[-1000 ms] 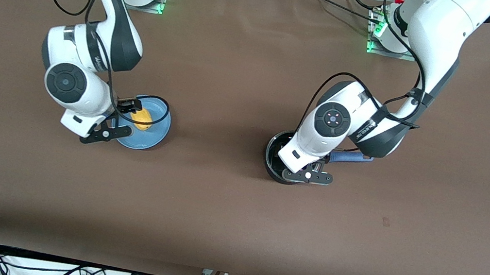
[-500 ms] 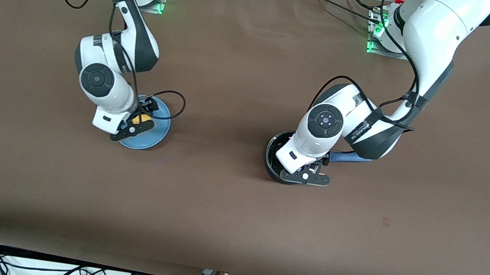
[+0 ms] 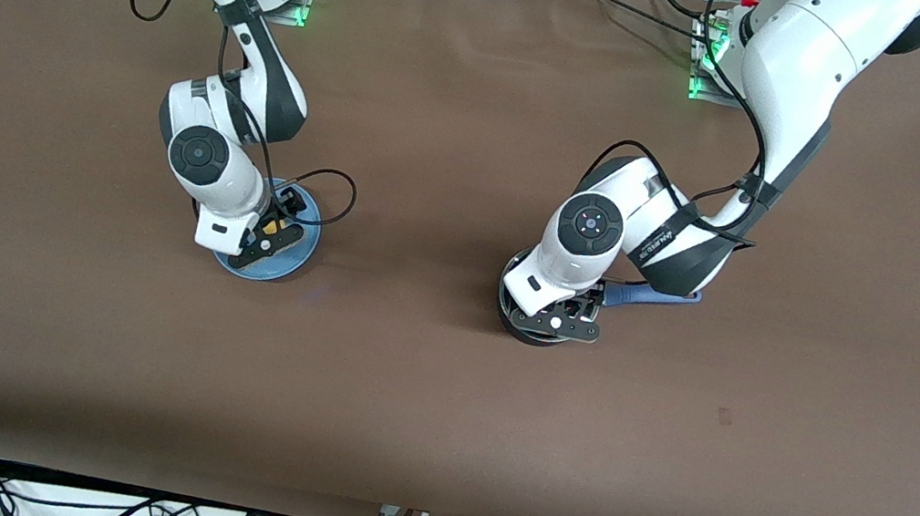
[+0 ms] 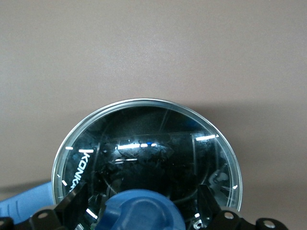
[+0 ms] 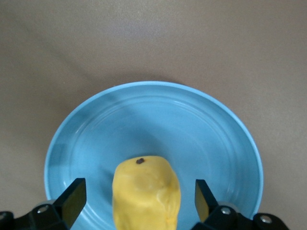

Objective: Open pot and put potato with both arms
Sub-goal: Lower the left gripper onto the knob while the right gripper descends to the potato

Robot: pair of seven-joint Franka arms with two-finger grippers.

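The black pot (image 3: 529, 335) stands closed under its glass lid (image 4: 144, 143), and its long blue handle (image 3: 662, 297) points toward the left arm's end of the table. My left gripper (image 4: 143, 203) hangs low over the lid, open, one finger on each side of the blue knob (image 4: 144, 213) without touching it. The yellow potato (image 5: 146, 191) lies on a flat blue plate (image 5: 153, 115) toward the right arm's end. My right gripper (image 5: 139, 197) is open and low over the plate, its fingers either side of the potato with gaps showing. In the front view the right gripper (image 3: 268, 235) hides most of the potato (image 3: 273, 226).
The brown table cloth (image 3: 404, 378) stretches between plate (image 3: 291, 262) and pot and toward the front camera. Both arm bases with green lights sit along the table edge farthest from the front camera. Cables lie off the table's near edge.
The right arm has swung in over the plate and come down, so its fingers now flank the potato. The left gripper has shifted slightly across the pot lid and dropped around the knob.
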